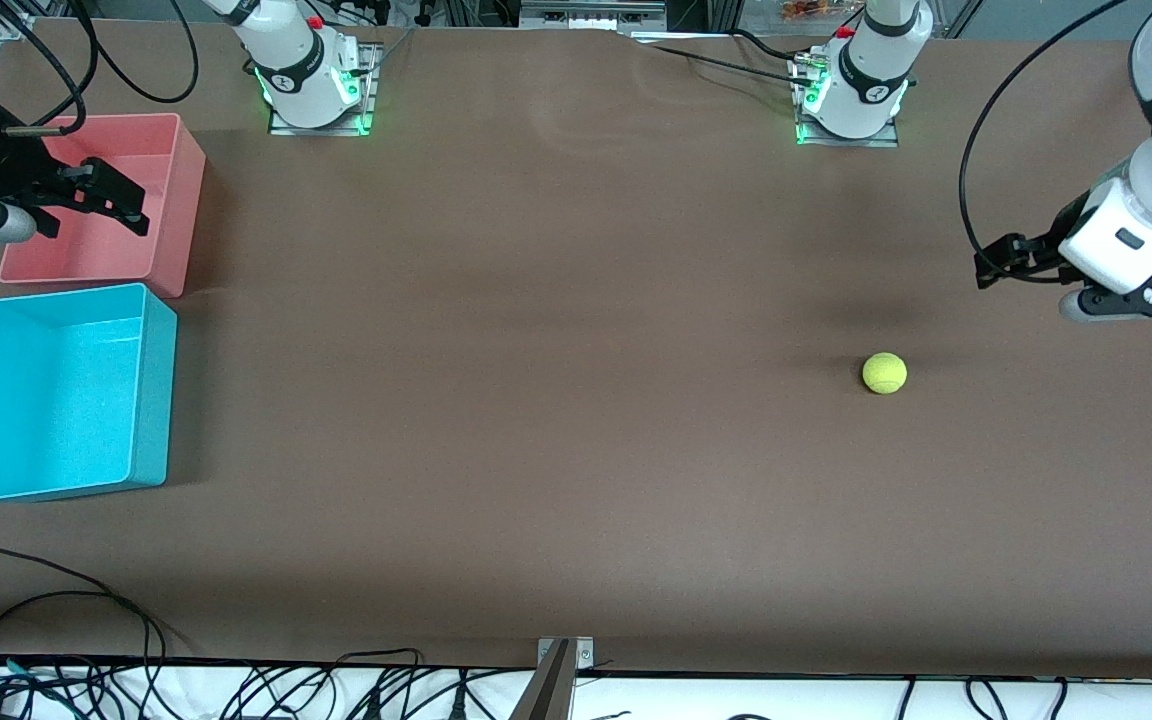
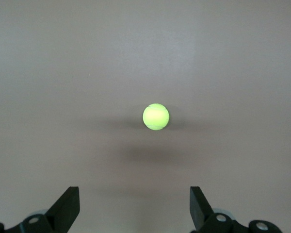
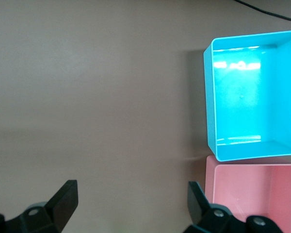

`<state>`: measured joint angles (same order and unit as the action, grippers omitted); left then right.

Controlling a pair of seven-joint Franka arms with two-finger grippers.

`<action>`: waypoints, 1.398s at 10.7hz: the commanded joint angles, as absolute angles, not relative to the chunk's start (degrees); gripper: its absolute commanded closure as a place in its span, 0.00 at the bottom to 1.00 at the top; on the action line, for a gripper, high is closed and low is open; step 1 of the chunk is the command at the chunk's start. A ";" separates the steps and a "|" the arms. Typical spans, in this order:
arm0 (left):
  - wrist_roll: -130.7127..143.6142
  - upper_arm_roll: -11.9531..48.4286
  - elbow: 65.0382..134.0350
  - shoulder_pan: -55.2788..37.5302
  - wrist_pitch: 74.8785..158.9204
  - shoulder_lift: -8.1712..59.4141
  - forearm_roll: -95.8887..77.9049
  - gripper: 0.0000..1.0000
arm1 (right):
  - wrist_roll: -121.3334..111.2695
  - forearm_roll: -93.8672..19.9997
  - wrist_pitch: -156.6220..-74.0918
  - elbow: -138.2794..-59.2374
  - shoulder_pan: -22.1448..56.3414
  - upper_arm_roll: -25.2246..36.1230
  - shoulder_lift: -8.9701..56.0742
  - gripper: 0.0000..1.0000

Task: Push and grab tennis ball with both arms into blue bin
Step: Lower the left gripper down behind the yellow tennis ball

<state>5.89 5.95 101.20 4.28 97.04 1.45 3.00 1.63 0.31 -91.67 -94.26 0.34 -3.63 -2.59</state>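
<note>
The tennis ball (image 1: 884,373) is a small yellow-green ball lying on the brown table toward the left arm's end. In the left wrist view the tennis ball (image 2: 156,116) lies ahead of the fingers, apart from them. My left gripper (image 1: 999,262) hangs open and holds nothing, over bare table off to the side of the ball; the left wrist view shows the left gripper (image 2: 135,204) with its fingers spread wide. The blue bin (image 1: 158,400) stands at the right arm's end of the table, and nothing lies in it. My right gripper (image 1: 112,195) hangs open over bare table beside the pink bin.
A pink bin (image 1: 186,190) stands beside the blue bin, farther from the front camera. In the right wrist view the blue bin (image 3: 209,97) and pink bin (image 3: 252,167) sit side by side past the right gripper (image 3: 133,201). Cables lie along the table's front edge.
</note>
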 commanded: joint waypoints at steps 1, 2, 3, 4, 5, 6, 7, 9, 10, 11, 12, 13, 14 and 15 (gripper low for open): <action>4.66 5.01 109.84 4.48 106.15 0.61 1.23 0.00 | 0.88 0.97 -92.20 -95.98 0.09 -3.52 -4.13 0.00; 4.75 5.01 111.43 4.48 108.43 0.96 1.23 0.00 | 0.97 0.97 -92.20 -96.06 0.09 -3.52 -4.13 0.00; 5.27 5.01 113.10 4.48 110.81 1.05 1.23 0.00 | 0.97 1.14 -92.20 -96.06 -0.09 -3.52 -4.13 0.00; 5.36 5.01 115.12 4.40 113.53 1.23 1.23 0.00 | 0.79 1.06 -92.20 -96.15 -0.09 -3.25 -4.04 0.00; 5.36 5.01 117.14 4.39 116.43 1.32 1.14 0.00 | 0.97 1.05 -92.20 -96.15 -0.09 -3.25 -3.61 0.00; 5.36 5.01 119.59 4.48 119.07 1.32 0.97 0.00 | 0.97 1.05 -92.20 -96.07 -0.09 -3.25 -3.52 0.00; 5.36 5.01 122.06 4.48 122.40 1.32 0.97 0.00 | 1.05 1.05 -92.28 -96.06 -0.09 -3.25 -3.34 0.00; 4.75 4.92 127.15 4.66 129.78 1.41 0.97 0.00 | 1.05 0.97 -92.29 -96.15 -0.09 -3.25 -3.25 0.00; 4.66 4.92 128.83 4.75 131.73 1.49 1.05 0.03 | 1.05 1.05 -92.29 -96.41 -0.09 -3.16 -3.34 0.00; 4.57 4.92 129.20 4.75 132.01 2.10 1.05 0.12 | 1.05 1.05 -92.29 -96.59 -0.09 -2.64 -3.34 0.00; 4.40 5.01 129.29 4.66 132.10 2.37 1.49 0.30 | 0.97 1.05 -92.37 -96.59 -0.09 -2.55 -3.34 0.00; 3.87 5.01 129.81 4.57 132.10 2.63 1.76 0.51 | 0.97 1.05 -92.37 -96.50 -0.09 -2.55 -3.25 0.00; -0.31 5.01 130.25 4.48 132.10 2.81 1.76 0.74 | 0.97 1.05 -92.46 -96.50 -0.09 -2.55 -3.16 0.00; -6.53 4.92 130.34 4.57 131.93 3.16 1.84 0.96 | 0.97 1.05 -92.72 -96.50 -0.09 -2.55 -2.99 0.00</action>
